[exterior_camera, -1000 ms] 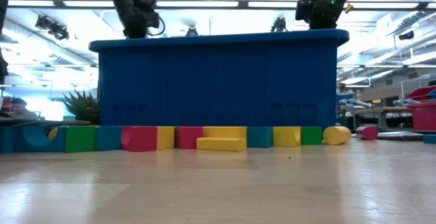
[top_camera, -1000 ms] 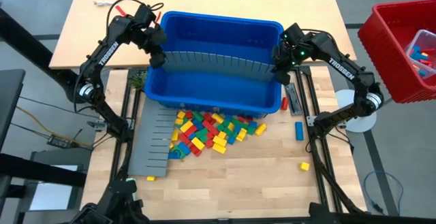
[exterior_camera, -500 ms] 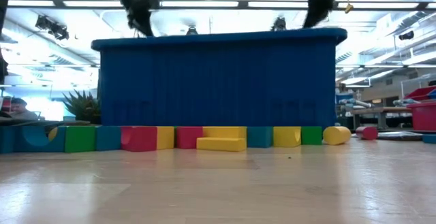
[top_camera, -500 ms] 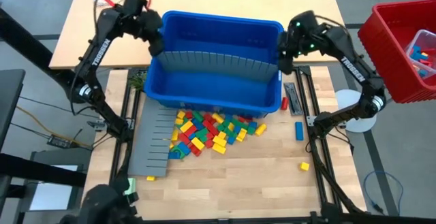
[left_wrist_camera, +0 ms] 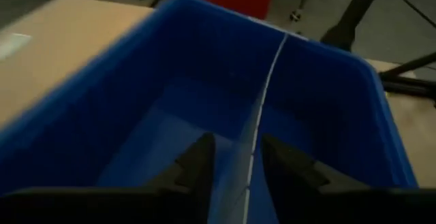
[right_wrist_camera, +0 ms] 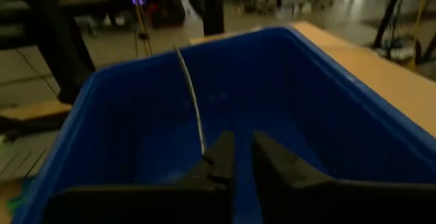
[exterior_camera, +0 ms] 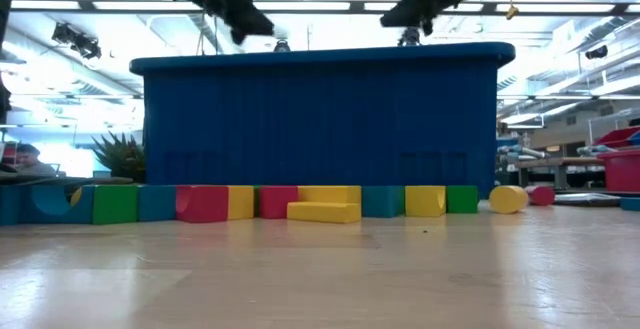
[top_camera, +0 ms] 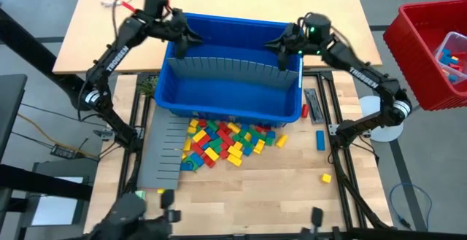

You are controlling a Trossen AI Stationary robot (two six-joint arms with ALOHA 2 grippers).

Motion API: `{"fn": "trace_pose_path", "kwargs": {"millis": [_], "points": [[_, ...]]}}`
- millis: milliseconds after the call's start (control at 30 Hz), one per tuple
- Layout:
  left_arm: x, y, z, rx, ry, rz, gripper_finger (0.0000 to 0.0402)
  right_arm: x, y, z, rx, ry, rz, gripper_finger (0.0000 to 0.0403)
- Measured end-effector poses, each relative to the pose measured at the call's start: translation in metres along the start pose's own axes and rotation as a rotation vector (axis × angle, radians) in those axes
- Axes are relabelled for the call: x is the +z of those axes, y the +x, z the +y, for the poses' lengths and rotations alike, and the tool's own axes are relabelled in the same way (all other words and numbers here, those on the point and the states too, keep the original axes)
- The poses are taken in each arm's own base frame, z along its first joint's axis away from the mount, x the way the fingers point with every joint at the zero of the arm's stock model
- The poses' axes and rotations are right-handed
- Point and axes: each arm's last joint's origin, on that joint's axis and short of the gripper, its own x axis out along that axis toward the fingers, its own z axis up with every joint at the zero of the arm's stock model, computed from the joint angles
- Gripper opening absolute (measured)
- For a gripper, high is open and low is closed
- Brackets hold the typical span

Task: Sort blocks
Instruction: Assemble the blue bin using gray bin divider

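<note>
High view: the left tool hangs over the left end of the large blue plastic bin, its fingers parted and clear of the grey ridged divider panel that stands upright across the bin. A second flat grey ridged panel lies on the wooden tabletop just in front of the bin's left corner. Beside it, the small red, yellow, green and blue plastic blocks sit heaped against the bin's front wall, unsorted. At the divider's right end the right tool mirrors the left, fingers nearly together in the air above the bin.
</note>
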Motion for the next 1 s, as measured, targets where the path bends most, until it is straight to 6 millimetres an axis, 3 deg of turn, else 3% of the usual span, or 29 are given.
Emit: {"fn": "trace_pose_path", "kwargs": {"millis": [67, 200, 400, 633, 767, 867, 1000], "points": [[-0.013, 0.016, 0.0, -0.014, -0.006, 0.019, 0.0118, -0.014, 0.01, 0.003, 0.009, -0.004, -0.045, 0.0008], [-0.035, 0.041, 0.002, 0.039, -0.018, 0.045, 0.0096, -0.045, 0.022, 0.006, -0.008, 0.022, -0.07, 0.0009], [-0.061, 0.059, -0.001, 0.016, -0.046, 0.079, 0.0073, -0.081, 0.03, 0.011, -0.034, 0.046, 0.001, 0.0002], [-0.082, 0.07, -0.004, 0.015, -0.067, 0.124, 0.0072, -0.103, 0.031, 0.011, -0.072, 0.014, 0.056, 0.0001], [-0.066, 0.064, -0.006, 0.027, -0.06, 0.101, 0.0072, -0.094, 0.03, 0.012, -0.067, -0.004, 0.031, 0.0001], [-0.029, 0.042, -0.02, 0.052, 0.017, 0.016, 0.0072, -0.061, 0.02, 0.018, -0.064, -0.048, -0.074, 0.0001], [0.013, 0.009, -0.053, 0.097, 0.091, -0.027, 0.0072, -0.018, -0.005, 0.031, -0.026, -0.098, -0.196, 0.0001]]}}
